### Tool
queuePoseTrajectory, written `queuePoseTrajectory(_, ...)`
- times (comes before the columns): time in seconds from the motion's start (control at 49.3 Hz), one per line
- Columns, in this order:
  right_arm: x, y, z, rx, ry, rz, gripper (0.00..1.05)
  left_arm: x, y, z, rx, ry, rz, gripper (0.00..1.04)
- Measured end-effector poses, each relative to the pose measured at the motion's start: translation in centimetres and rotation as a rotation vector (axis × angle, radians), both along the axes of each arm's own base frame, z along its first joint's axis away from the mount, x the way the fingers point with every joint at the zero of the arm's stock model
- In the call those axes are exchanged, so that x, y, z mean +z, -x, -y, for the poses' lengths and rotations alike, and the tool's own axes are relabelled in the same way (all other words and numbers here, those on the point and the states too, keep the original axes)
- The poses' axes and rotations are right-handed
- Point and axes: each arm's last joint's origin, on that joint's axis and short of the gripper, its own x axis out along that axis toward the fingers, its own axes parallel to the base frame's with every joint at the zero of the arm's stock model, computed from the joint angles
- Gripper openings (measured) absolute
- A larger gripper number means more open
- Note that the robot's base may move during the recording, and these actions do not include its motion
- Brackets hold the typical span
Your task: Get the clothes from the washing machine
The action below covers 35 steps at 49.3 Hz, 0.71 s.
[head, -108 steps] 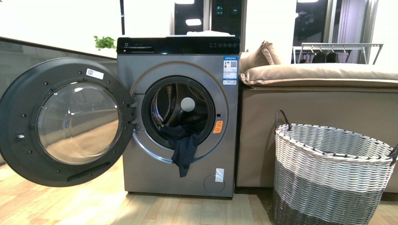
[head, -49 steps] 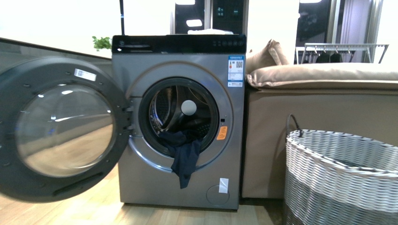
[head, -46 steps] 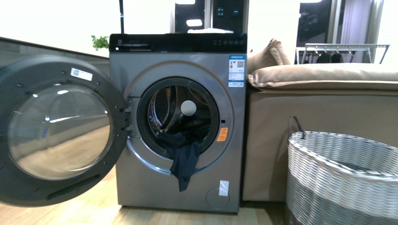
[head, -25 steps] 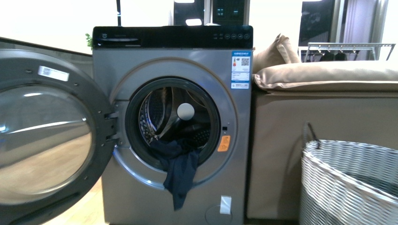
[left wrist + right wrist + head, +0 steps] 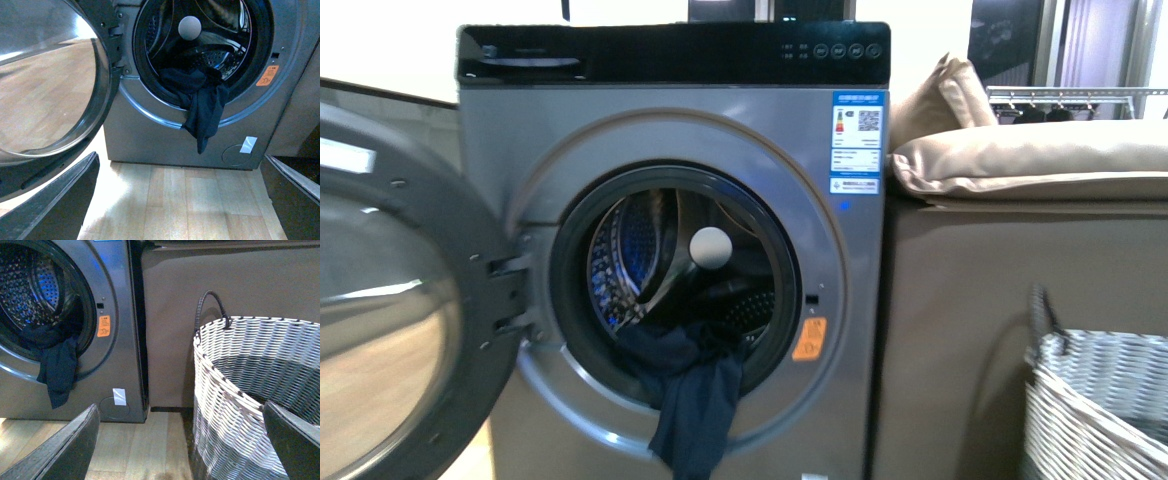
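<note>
A: How will it handle?
B: The washing machine [image 5: 670,120] is rigid grey metal, its drum [image 5: 620,250] perforated steel; the woven basket [image 5: 250,390] is stiff; the clothes [image 5: 690,400], draped over the drum's lower lip, look limp and light; pinch the hanging fold.
A: Grippers?
B: The left end effector [image 5: 180,157] and right end effector [image 5: 180,404] both gape, seemingly empty.

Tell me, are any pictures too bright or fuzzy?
Front view: it is blown out white behind the washing machine, and the near door looks blurry. Left wrist view: a bright glare patch on the wooden floor. Right wrist view: blue glints on the drum.
</note>
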Motion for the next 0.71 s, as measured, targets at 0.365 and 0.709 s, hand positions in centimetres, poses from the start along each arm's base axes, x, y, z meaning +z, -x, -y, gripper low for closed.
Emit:
queuePoseTrajectory(0.365, -0.01, 0.0, 0.0, 0.001, 0.0, 0.0, 0.97, -0.01, -0.01, 0.0, 0.001, 0.0, -0.002, 0.98)
queuePoseTrajectory(0.709, 0.0, 0.0, 0.0, 0.0, 0.0, 0.0, 0.97, -0.01, 0.0, 0.0, 0.0, 0.0, -0.001, 0.98)
